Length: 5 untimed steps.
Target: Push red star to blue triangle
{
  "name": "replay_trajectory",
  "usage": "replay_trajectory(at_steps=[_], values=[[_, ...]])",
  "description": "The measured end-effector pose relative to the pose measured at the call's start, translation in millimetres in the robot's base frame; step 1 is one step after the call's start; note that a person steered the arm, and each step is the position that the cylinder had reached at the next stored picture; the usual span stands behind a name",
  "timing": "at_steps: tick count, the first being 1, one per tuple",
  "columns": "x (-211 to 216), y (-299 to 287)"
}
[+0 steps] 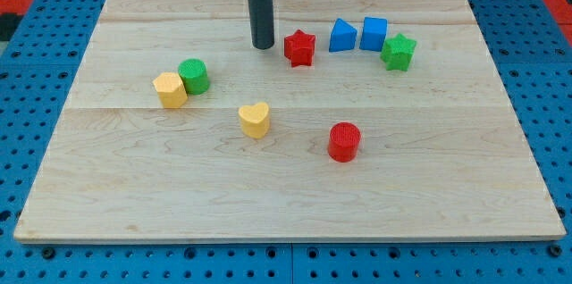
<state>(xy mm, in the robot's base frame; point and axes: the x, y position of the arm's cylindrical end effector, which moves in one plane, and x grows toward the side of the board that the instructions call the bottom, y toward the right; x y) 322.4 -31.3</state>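
The red star lies in the upper middle of the wooden board. The blue triangle sits just to its right, a small gap between them. My tip rests on the board just left of the red star, a short gap apart, about level with it. The rod rises straight up out of the view's top.
A blue cube stands just right of the blue triangle, a narrow gap between them, and a green star sits right of the cube. A yellow hexagon and green cylinder touch at the left. A yellow heart and red cylinder lie lower down.
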Motion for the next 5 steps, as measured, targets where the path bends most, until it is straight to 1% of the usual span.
replay_trajectory(at_steps=[2,3,4,5], values=[[-0.1,29.1],[-2.8,32.8],[-4.2,15.4],[-4.2,-22.3]])
